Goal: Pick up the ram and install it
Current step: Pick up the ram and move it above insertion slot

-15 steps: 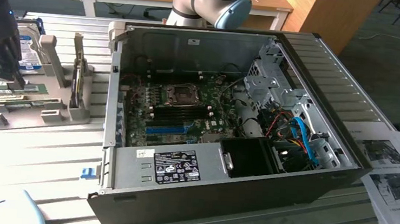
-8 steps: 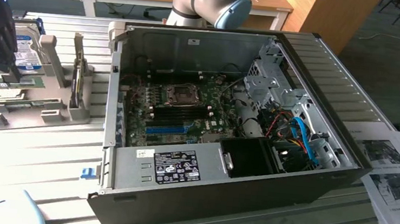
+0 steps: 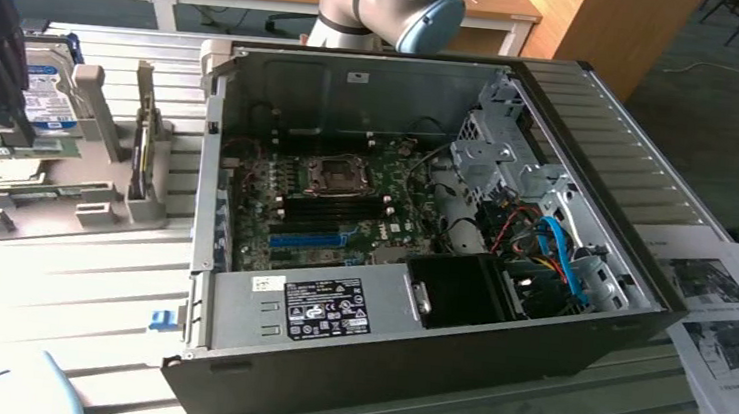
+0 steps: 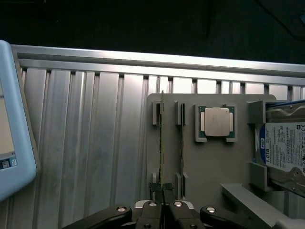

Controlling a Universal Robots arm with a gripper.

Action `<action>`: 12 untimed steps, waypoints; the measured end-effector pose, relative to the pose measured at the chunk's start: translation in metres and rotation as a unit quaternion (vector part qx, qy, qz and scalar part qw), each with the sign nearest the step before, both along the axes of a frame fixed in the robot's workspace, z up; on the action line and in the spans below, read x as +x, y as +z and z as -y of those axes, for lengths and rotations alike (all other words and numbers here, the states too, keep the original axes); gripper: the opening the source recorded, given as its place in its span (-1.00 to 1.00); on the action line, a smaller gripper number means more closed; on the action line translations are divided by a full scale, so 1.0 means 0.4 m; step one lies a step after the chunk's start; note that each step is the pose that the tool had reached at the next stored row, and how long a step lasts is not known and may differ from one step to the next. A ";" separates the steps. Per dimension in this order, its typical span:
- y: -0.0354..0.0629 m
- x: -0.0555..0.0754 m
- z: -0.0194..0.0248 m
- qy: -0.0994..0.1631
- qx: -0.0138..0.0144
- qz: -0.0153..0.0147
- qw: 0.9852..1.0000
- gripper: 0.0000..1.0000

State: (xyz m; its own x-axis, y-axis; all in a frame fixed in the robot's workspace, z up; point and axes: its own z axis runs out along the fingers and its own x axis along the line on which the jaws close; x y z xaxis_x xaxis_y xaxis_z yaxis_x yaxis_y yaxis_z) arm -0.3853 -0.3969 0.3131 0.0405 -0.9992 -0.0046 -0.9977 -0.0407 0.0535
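Pinching nearly shut, the black two-fingered pincer (image 4: 162,193) holds the near end of the thin green circuit-board ram (image 4: 162,138), edge-up, clear above the grey slotted holder (image 4: 209,164); a straight, untilted insertion should avoid binding.

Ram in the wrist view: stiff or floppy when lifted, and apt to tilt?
Probably stiff: the ram is held on edge above the holder as a straight thin line, with no sag. Likely light, being so thin. Pinched at one end by the pincer, it may pivot or tilt now that it is free of the slots.
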 end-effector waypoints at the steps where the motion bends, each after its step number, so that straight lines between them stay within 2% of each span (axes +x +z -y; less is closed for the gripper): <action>1: 0.003 0.000 0.000 0.000 0.000 0.000 1.000 -0.78; 12: 0.041 0.000 0.000 0.000 0.000 -0.001 1.000 -0.78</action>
State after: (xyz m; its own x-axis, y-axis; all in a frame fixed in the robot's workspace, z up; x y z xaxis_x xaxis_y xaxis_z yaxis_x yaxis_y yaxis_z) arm -0.3852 -0.3968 0.3296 0.0404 -0.9992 -0.0039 -0.9976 -0.0405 0.0555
